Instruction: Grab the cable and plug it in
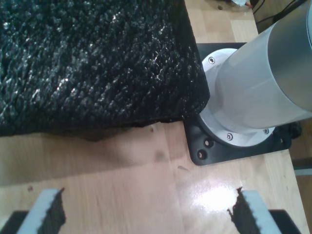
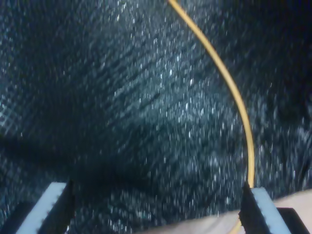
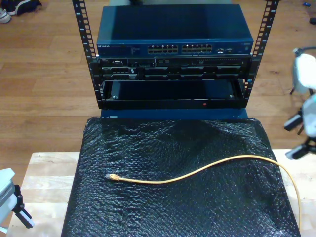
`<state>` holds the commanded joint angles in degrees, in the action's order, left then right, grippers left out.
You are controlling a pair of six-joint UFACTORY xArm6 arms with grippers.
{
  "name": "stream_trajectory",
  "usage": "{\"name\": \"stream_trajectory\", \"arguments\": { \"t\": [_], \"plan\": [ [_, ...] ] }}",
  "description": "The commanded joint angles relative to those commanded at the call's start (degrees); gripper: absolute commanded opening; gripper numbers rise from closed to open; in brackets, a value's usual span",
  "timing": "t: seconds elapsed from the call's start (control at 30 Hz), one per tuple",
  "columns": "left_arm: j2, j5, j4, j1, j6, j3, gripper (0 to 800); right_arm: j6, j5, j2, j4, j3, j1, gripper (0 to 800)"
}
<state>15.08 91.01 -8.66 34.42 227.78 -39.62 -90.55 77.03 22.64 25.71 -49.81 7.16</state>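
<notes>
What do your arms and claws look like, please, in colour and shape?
My first claw has two pale grey-white fingers faced with black serrated pads. My second claw has the same pale fingers with dark toothed pads. The first wrist view also shows an arm base: a smooth silver-white cylinder on a round screwed flange, bolted to a black plate.

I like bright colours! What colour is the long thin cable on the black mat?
Orange-yellow. The cable shows best in the exterior view.
</notes>
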Motion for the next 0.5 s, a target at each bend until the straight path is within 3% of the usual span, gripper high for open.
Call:
{"name": "stream_trajectory", "arguments": {
  "t": [0.5],
  "plan": [
    [-0.18, 0.00, -2.20, -0.35, 0.79, 0.00, 799, 7.38, -9.14, -0.88, -0.26, -0.44, -14.24, 792]
  ]
}}
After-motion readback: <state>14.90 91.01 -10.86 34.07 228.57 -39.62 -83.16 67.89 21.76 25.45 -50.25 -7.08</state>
